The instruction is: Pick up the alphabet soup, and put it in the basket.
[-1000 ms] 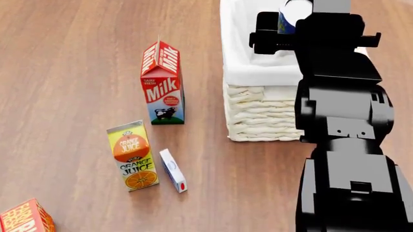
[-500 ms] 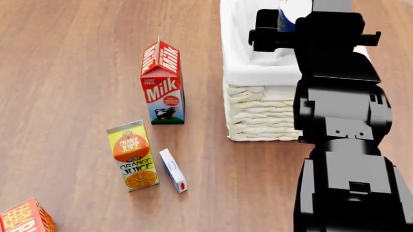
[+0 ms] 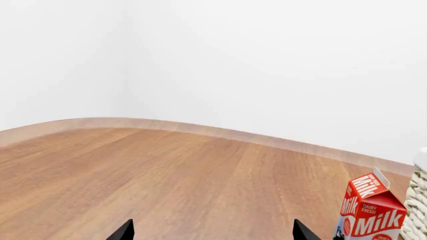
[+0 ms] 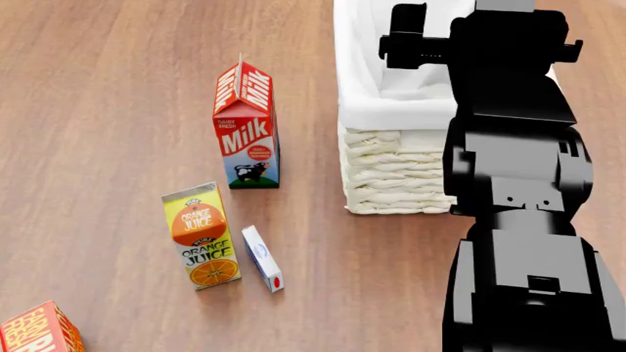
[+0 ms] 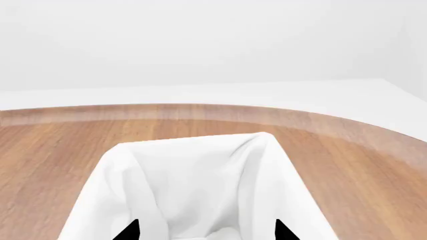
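Now the right hand (image 5: 203,235) hangs over the basket (image 4: 391,110), its fingertips spread wide with nothing between them; the alphabet soup shows in no view, presumably down inside the lining. Best to lift straight up clear of the rim before swinging toward six o'clock. The left hand (image 3: 212,235) gapes empty too.

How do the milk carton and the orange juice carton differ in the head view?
The milk carton is red and white with a gabled, peaked top; the orange juice carton is yellow and orange with a flat top. The milk carton stands nearer the basket, the orange juice carton farther from it. Both stand upright on the wooden floor.
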